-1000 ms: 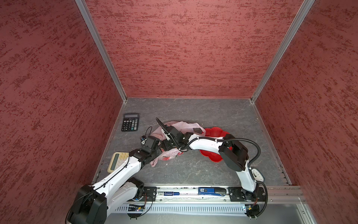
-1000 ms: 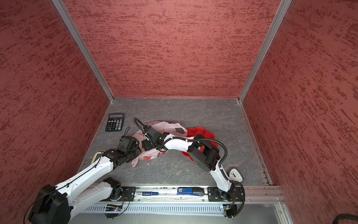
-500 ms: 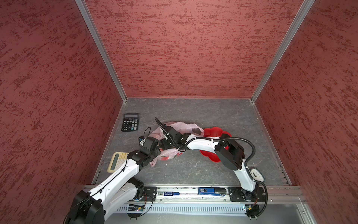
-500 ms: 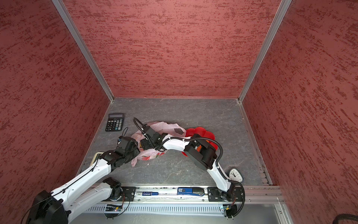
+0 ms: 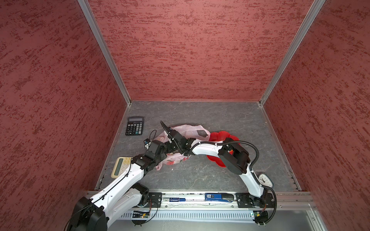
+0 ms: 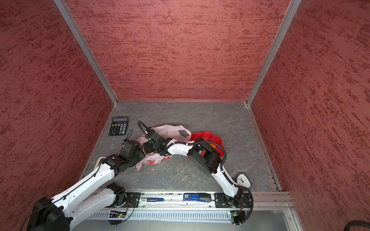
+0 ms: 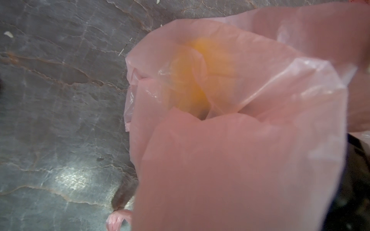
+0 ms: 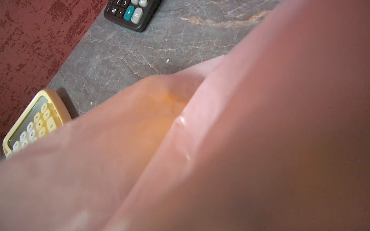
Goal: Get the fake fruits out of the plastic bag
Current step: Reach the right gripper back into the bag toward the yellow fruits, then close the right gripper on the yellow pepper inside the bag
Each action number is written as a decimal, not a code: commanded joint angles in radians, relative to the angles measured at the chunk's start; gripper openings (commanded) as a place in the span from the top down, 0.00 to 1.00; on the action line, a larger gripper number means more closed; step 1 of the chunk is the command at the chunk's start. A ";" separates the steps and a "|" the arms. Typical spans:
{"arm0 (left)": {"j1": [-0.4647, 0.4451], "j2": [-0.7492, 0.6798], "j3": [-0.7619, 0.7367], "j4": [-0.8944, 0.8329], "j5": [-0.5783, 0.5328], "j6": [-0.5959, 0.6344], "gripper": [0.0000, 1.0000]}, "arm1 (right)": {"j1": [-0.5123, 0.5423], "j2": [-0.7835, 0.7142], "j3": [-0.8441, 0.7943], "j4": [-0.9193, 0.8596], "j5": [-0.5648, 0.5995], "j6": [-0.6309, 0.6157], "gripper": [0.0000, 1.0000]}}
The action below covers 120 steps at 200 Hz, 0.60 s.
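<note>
Veiling orange fruit: crinkly translucent plastic bag; left fingers together; right fingers unclear.

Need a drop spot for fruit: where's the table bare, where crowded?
Bare: strip between plastic bag and back wall; right of red dish; front patch between bag and rail. Crowded: left, around bag, black calculator, cream calculator.

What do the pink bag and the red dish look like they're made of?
Plastic bag: thin translucent pink film, crinkled, with an orange shape showing through it. Red dish: probably glossy moulded plastic, judging by its scalloped rim and even colour.
</note>
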 commanded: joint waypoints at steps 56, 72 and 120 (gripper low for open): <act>-0.010 0.002 0.020 -0.003 -0.014 0.021 1.00 | -0.038 0.058 0.053 0.076 0.026 0.037 0.39; -0.009 0.007 0.023 -0.003 -0.017 0.023 1.00 | -0.040 0.056 0.048 0.080 0.026 0.035 0.45; -0.007 0.023 0.028 0.001 -0.029 0.026 1.00 | -0.046 0.025 0.008 0.096 0.029 0.032 0.60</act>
